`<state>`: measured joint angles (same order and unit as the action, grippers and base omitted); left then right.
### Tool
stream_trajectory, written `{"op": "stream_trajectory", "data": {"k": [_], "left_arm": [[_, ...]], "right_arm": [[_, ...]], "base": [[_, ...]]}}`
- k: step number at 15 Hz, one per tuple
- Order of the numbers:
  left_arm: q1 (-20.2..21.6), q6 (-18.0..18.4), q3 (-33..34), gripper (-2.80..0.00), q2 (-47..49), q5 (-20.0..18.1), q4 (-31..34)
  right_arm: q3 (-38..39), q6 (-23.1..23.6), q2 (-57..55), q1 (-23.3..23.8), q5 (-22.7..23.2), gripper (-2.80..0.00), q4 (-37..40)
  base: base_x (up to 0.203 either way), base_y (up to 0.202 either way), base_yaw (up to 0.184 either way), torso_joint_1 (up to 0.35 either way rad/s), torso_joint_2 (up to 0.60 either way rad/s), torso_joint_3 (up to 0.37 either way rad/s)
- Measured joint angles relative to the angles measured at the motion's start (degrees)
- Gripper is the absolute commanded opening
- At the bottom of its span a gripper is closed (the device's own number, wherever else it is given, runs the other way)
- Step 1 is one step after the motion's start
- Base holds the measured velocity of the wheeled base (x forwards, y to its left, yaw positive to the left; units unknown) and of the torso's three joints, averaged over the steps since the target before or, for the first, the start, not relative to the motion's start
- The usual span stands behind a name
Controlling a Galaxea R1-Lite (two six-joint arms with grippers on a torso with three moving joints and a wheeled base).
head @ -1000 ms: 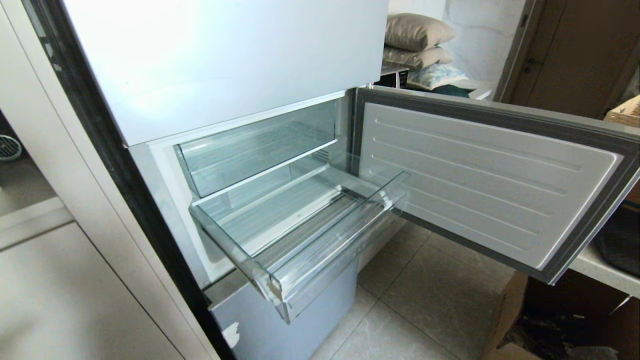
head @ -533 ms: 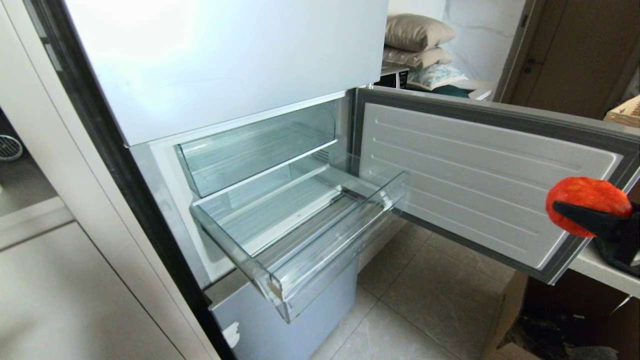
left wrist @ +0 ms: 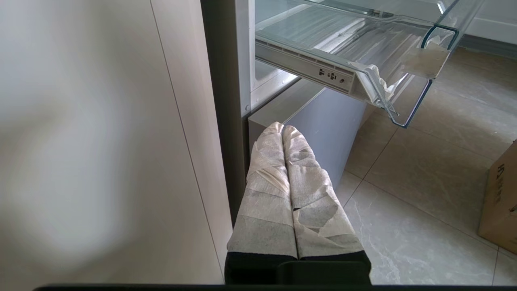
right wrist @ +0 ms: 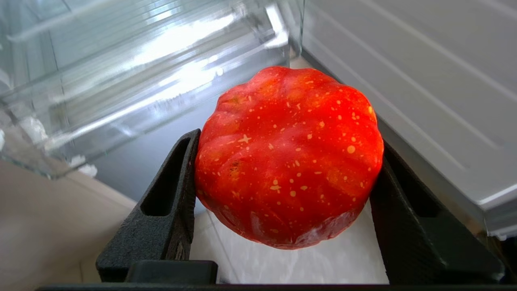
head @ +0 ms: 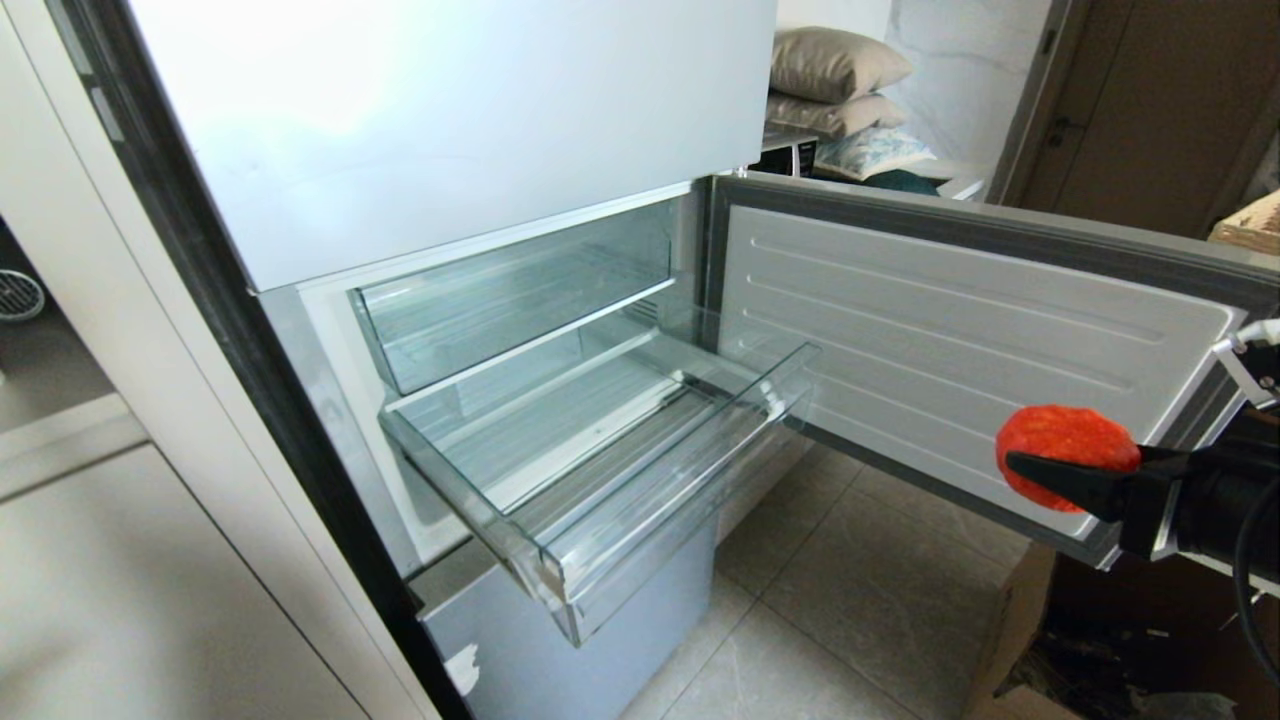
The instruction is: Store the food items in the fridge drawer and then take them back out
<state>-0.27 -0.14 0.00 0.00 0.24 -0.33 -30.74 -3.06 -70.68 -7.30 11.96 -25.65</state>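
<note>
While the drawer [head: 600, 470] juts out empty, the right gripper [head: 1050, 470] pinches a red fruit [head: 1065, 440] beside the open door [head: 960, 350], left gripper [left wrist: 282, 133] pressed together.

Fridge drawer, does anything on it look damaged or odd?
Yes. The fridge drawer's front left corner looks cracked and chipped, with whitish ragged bits there. Otherwise it stands pulled out and level.
</note>
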Motion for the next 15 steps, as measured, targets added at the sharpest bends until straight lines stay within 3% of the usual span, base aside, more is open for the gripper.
{"op": "stream_trajectory", "data": {"k": [5, 11, 15], "left_arm": [[0.0, -0.02, 0.0, -2.8, 0.0, 0.0, 0.0], [0.0, -0.02, 0.0, -2.8, 0.0, -0.02, 0.0], [-0.02, -0.02, 0.0, -2.8, 0.0, 0.0, 0.02]], "right_arm": [[4.83, -0.08, -0.27, 0.17, 0.0, -2.8, -9.39], [4.81, 0.12, 0.19, 0.37, 0.17, -2.8, -6.45], [4.51, 0.17, 1.02, 0.83, 0.16, -2.8, -4.5]], "base": [[0.0, 0.0, 0.0, 0.0, 0.0, 0.0], [0.0, 0.0, 0.012, 0.0, 0.0, 0.001], [-0.002, -0.007, 0.159, 0.003, 0.0, 0.003]]}}
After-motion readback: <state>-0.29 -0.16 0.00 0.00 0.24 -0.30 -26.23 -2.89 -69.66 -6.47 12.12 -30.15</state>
